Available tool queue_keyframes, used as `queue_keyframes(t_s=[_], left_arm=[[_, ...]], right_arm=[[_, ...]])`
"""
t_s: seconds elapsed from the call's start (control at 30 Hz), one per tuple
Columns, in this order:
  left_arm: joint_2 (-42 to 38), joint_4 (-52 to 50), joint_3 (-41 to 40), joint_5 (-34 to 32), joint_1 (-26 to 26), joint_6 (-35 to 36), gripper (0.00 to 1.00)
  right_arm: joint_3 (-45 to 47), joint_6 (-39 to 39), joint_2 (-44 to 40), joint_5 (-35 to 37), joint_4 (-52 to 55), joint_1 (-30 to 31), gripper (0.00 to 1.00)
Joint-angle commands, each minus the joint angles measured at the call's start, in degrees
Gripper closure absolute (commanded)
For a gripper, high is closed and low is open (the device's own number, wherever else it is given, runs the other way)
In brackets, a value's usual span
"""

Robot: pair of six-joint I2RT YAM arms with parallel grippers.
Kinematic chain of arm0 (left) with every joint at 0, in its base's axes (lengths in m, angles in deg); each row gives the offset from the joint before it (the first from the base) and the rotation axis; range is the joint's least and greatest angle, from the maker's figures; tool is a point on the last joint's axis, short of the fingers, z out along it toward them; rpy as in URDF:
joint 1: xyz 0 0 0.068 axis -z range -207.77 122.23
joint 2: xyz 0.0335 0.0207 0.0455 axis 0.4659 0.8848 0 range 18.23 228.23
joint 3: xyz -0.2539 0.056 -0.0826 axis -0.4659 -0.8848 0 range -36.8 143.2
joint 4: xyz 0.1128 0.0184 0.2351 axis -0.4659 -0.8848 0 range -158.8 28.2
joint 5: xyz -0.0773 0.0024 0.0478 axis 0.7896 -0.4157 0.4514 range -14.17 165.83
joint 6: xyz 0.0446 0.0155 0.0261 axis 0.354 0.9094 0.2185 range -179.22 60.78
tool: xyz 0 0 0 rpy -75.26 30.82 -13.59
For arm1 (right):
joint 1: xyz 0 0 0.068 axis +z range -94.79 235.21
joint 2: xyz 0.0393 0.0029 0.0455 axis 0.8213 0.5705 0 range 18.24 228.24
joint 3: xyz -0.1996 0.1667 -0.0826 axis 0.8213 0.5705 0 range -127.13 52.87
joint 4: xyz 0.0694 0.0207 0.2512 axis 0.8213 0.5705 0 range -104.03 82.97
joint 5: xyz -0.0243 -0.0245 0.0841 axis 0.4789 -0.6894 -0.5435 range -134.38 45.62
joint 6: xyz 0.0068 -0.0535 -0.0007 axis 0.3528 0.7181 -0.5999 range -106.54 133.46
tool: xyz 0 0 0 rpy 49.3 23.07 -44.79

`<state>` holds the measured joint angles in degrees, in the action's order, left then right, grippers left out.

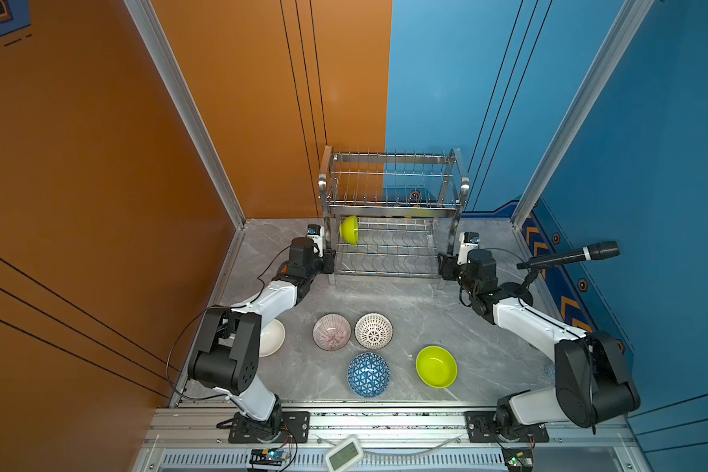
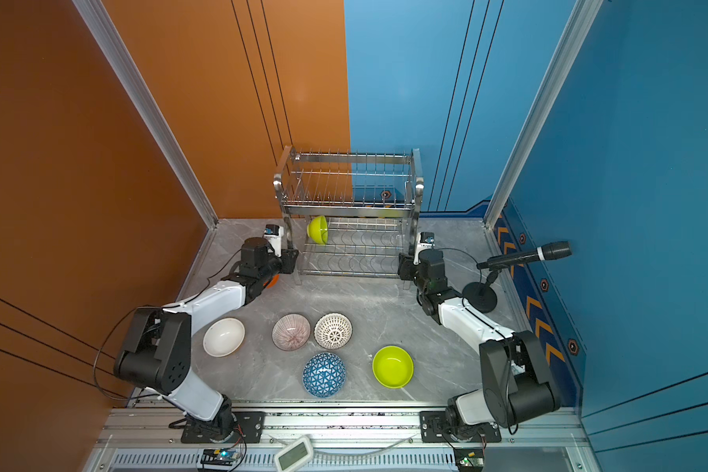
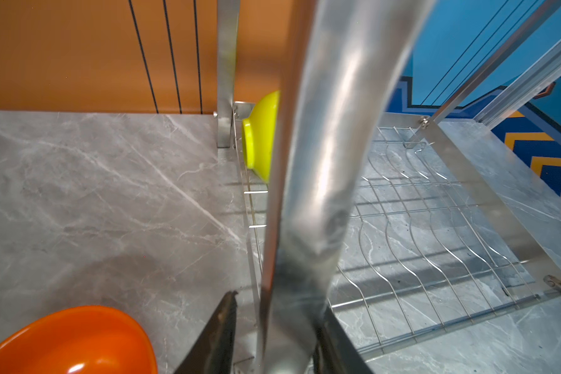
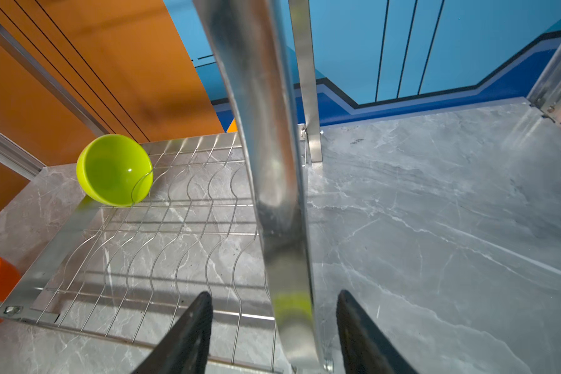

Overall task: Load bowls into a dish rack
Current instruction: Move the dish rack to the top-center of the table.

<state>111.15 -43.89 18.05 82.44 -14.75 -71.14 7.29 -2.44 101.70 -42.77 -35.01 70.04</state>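
Note:
The steel dish rack (image 1: 393, 184) stands at the back, with a lime-green bowl (image 1: 349, 229) tilted on its lower tier. My left gripper (image 3: 282, 307) straddles the rack's front left leg: one finger touches it, a thin gap shows at the other. My right gripper (image 4: 274, 293) is open around the front right leg, touching neither side. An orange bowl (image 3: 72, 343) lies under the left wrist. On the table sit a white bowl (image 2: 223, 337), a pink-striped bowl (image 1: 331, 332), a lattice bowl (image 1: 373, 330), a blue-triangle bowl (image 1: 368, 374) and another lime-green bowl (image 1: 436, 366).
A microphone (image 1: 569, 255) on a black round base (image 2: 480, 297) stands at the right, close behind my right arm. Orange and blue walls close in the table on three sides. A small white device (image 1: 344, 453) lies on the front rail.

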Motion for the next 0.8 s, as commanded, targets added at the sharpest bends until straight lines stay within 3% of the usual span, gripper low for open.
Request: queue_keyframes(t_s=[0.0,0.3,0.53,0.77], left_arm=[[0.0,3.7,0.3,2.0,-0.3,0.1,0.68],[-0.2,7.0,-1.2,4.7,-0.6,0.0,0.85],[-0.4,7.7,-1.6,6.7,-0.8,0.3,0.96],[-1.3,7.7,-2.4,6.6,-0.8,-0.2,0.99]], right_arm=[[-2.4,0.8,2.7,-1.3,-5.5,-0.7,0.39],[-3.4,-0.3,8.2,-1.1,-11.0,-0.9,0.50],[-3.1,-0.9,8.3,-0.7,-11.2,-0.8,0.75],[-1.8,-1.2,7.1,-1.3,-12.0,-0.8,0.91]])
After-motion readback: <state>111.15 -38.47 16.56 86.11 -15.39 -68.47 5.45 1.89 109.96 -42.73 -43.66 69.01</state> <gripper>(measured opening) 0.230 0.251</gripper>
